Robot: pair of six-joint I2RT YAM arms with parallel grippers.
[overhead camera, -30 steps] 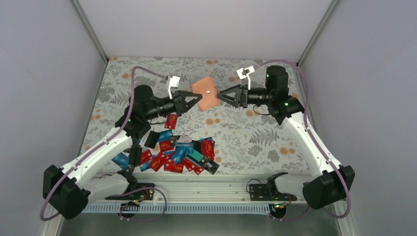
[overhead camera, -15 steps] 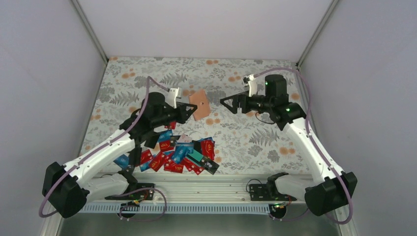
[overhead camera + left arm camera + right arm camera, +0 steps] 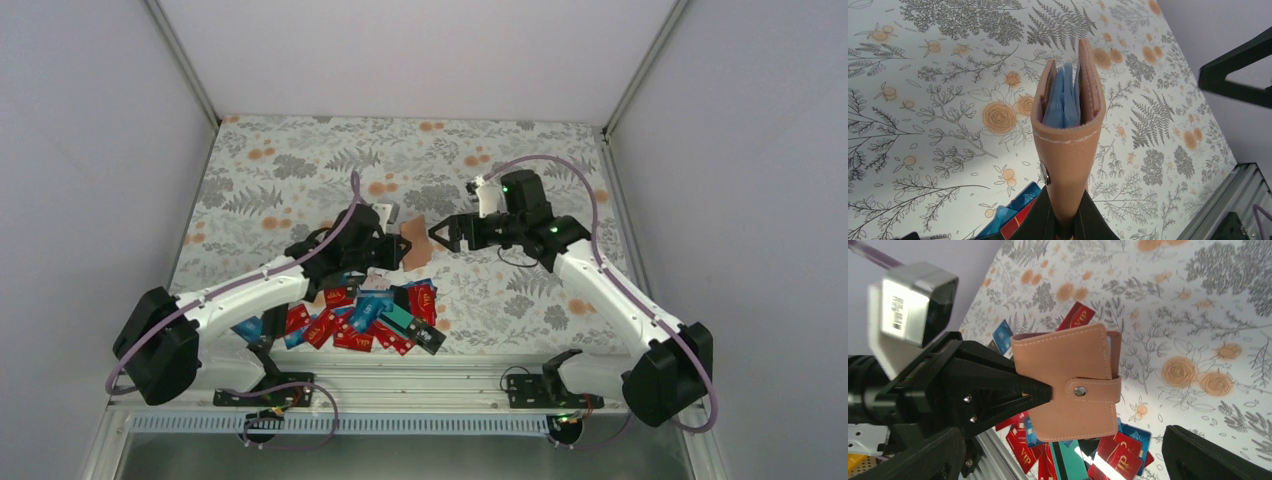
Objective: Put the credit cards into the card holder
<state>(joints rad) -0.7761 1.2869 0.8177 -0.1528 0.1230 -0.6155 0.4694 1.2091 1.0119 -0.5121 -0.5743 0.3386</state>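
The tan card holder (image 3: 415, 246) hangs above the floral table, strap snapped closed, with my left gripper (image 3: 401, 247) shut on its near edge. From the left wrist view I look along the card holder (image 3: 1068, 130) standing out of the left gripper (image 3: 1066, 222), its blue-grey pockets showing at the far end. My right gripper (image 3: 446, 234) is open just right of the holder, not touching it. In the right wrist view the card holder (image 3: 1073, 385) lies ahead of the wide right gripper (image 3: 1064, 441). The credit cards (image 3: 370, 315) lie heaped below it, mostly red credit cards (image 3: 1113, 452).
One red card (image 3: 1079, 316) lies apart to the left of the holder. A metal rail (image 3: 420, 385) runs along the table's near edge, just in front of the card heap. Grey walls close in the left, right and far sides. The left arm's wrist camera (image 3: 913, 300) sits close to my right gripper.
My right gripper has let go of the card holder and opened wide. The left arm has carried the holder nearer and lower, toward the card heap, and the right arm has followed.
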